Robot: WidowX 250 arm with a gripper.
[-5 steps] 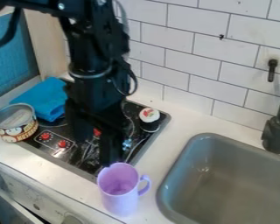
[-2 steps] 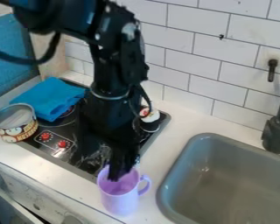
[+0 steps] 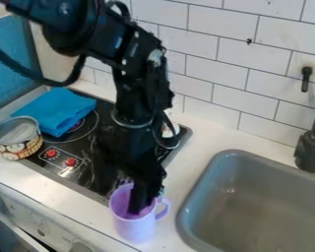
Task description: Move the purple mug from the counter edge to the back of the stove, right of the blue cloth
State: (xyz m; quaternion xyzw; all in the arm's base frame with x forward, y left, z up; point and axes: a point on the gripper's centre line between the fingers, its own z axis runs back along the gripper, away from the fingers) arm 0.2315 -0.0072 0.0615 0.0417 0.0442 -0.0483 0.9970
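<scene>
Gripper (image 3: 141, 206) lowered — one finger now inside purple mug (image 3: 135, 228) — near sink (image 3: 265, 206).

One finger of the hand (image 3: 139, 209) is inside the purple mug (image 3: 135, 229); the sink (image 3: 259, 211) is cut off by the right and bottom edges.

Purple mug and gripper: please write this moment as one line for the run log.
gripper: one finger inside purple mug | mug: upright on counter, handle toward sink | blue cloth: on stovetop
</scene>
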